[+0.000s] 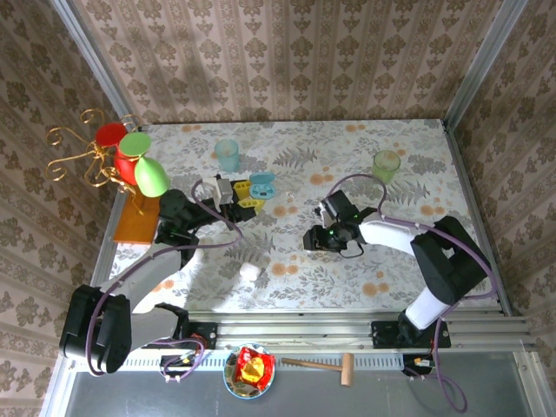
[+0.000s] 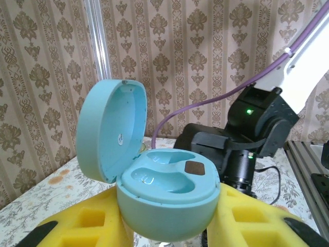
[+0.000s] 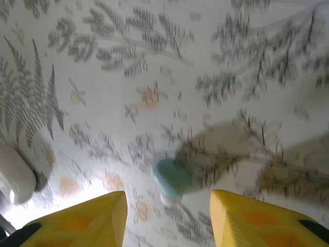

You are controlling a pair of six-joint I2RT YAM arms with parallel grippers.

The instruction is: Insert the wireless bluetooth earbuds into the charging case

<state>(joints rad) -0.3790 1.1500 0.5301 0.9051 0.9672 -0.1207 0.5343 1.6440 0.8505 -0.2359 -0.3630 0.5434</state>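
The charging case [image 2: 169,198] is light blue and rounded, with its lid [image 2: 110,128] swung open and both moulded wells bare. My left gripper [image 2: 169,229] is shut on its body, a yellow finger [image 2: 77,229] on each side, and holds it off the table. In the top view the case [image 1: 262,183] sits left of centre at the left gripper [image 1: 252,198]. One earbud [image 3: 172,179], a small light-blue piece with a whitish tip, lies blurred on the floral tablecloth. My right gripper [image 3: 167,201] hovers over it, open, its yellow fingertips [image 3: 97,216] apart from it. The right gripper [image 1: 314,239] is at mid-table.
A white rounded thing [image 1: 250,271] lies near the front, and its like shows at the right wrist view's left edge [image 3: 15,175]. A teal cup [image 1: 228,155] and a green cup [image 1: 387,164] stand at the back. A wire stand with coloured pieces [image 1: 130,161] is far left.
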